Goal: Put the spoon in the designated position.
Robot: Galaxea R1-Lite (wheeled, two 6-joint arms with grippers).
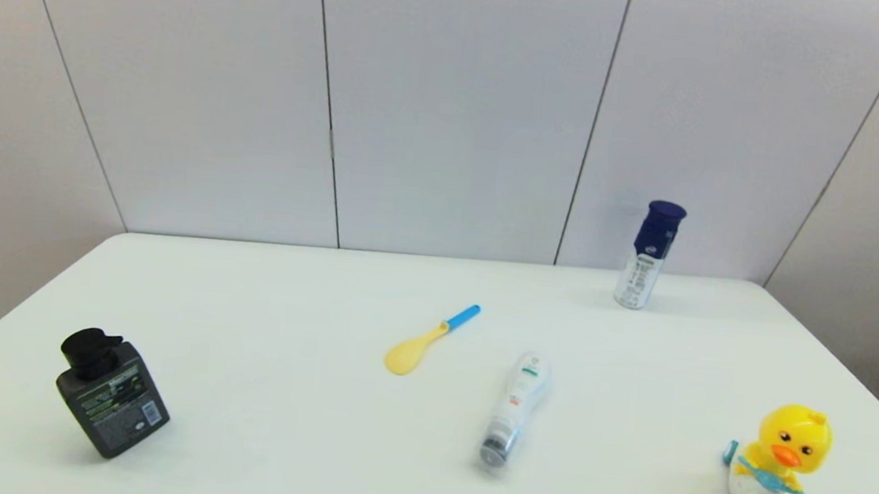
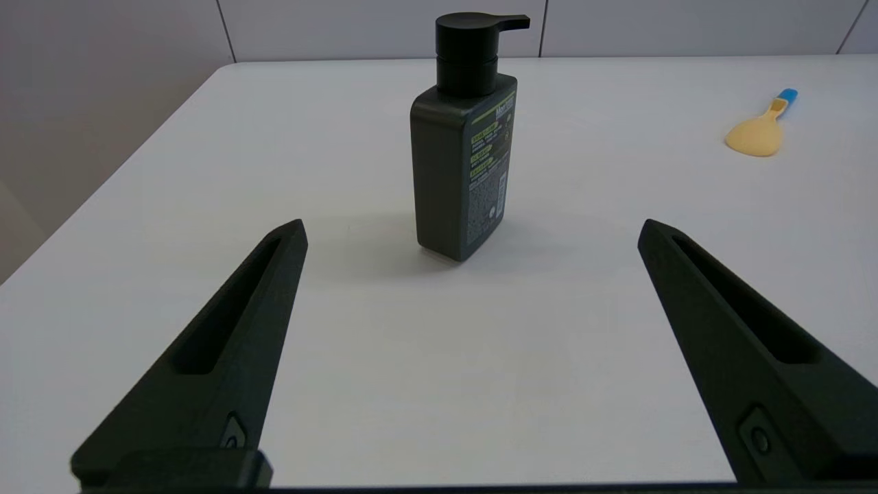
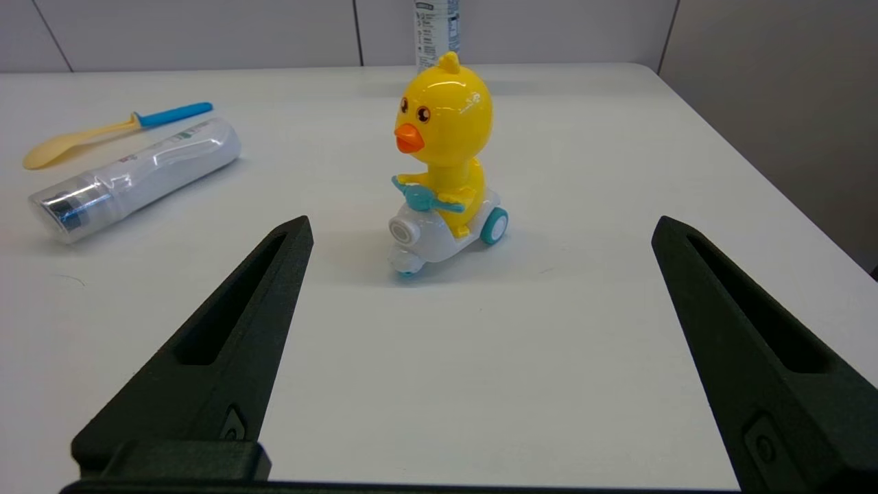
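The spoon [image 1: 428,341] lies flat near the middle of the white table, pale yellow bowl toward me and blue handle end pointing to the back right. It also shows far off in the left wrist view [image 2: 758,130] and in the right wrist view [image 3: 103,132]. Neither arm appears in the head view. My left gripper [image 2: 472,230] stands open at the near left, in front of the black pump bottle, holding nothing. My right gripper [image 3: 480,226] stands open at the near right, in front of the duck toy, also holding nothing. The designated position carries no mark, so I cannot tell it apart on the tabletop.
A black pump bottle [image 1: 111,393] stands at the near left. A clear white bottle [image 1: 514,409] lies on its side just right of the spoon. A blue-capped bottle [image 1: 648,256] stands at the back right. A yellow duck toy on a scooter [image 1: 774,463] stands near right.
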